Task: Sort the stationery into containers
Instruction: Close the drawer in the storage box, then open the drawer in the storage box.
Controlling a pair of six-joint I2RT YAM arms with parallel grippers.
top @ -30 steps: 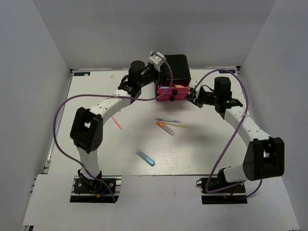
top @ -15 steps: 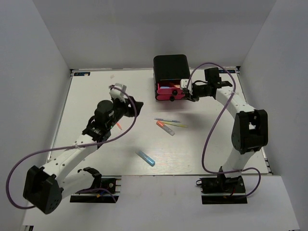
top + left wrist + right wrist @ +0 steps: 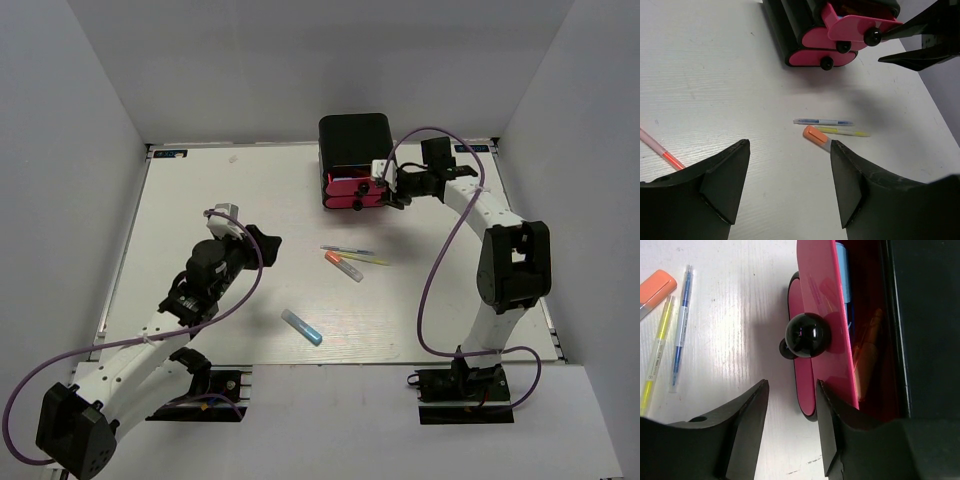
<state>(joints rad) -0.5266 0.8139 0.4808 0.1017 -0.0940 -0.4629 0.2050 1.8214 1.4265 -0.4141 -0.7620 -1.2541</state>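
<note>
White table (image 3: 190, 200) beneath bent arms; left gripper (image 3: 789, 146) and right gripper (image 3: 791, 384) gape empty.

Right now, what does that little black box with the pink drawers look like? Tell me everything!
The box is small, glossy black with rounded corners, standing upright at the far side of the white table. It holds three stacked pink-fronted drawers, each with a round black knob. The top drawer is slid out, with a blue marker and an orange marker inside. The two lower ones look pushed in. The right gripper is open just in front of the top knob.
</note>
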